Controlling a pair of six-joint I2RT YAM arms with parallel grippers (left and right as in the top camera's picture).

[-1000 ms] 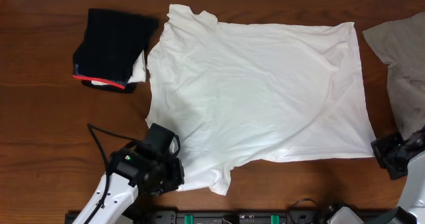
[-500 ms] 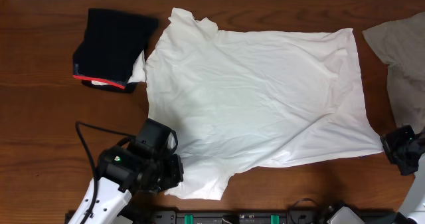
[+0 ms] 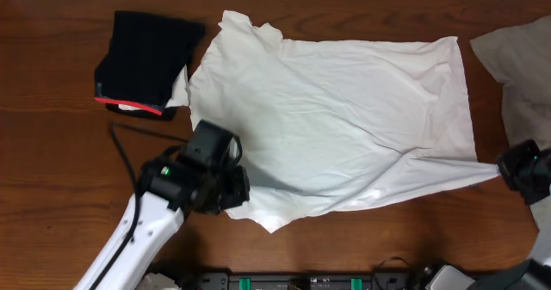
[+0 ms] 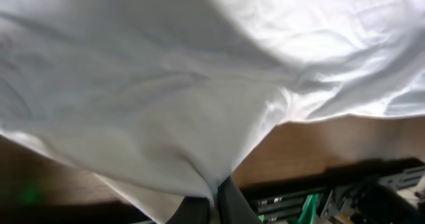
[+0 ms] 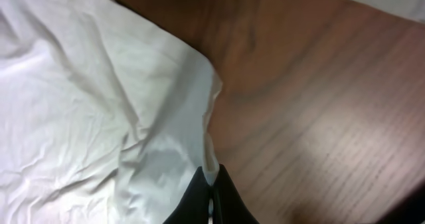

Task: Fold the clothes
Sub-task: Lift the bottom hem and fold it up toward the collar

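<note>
Left pincer (image 3: 232, 194) is clamped tight on the near-left edge of the white T-shirt (image 3: 336, 109). From the overhead you can see the cloth bunched up right where it grips, with a shadow under it, so that bit is lifted off the surface (image 3: 52, 161). On the left wrist cam the fabric funnels down into the dark fingers (image 4: 232, 204) at the bottom of the shot, and there's bare wood showing underneath the raised cloth.

Right pincer (image 3: 504, 165) is likewise closed on the shirt, holding the near-right corner. That corner is drawn out into a long point toward the right edge. Its wrist cam shows the corner tapering straight in between the fingertips, with wood grain beside it.

Most of the shirt is spread across the middle, plain white side up, fairly wrinkly, collar at the far left.

Black garment (image 3: 146, 53) sits folded at the far left, red edge on its near side, just beside the shirt's sleeve. Grey-beige garment (image 3: 521, 75) is at the far right, partly cut off by the frame, apart from the shirt.
</note>
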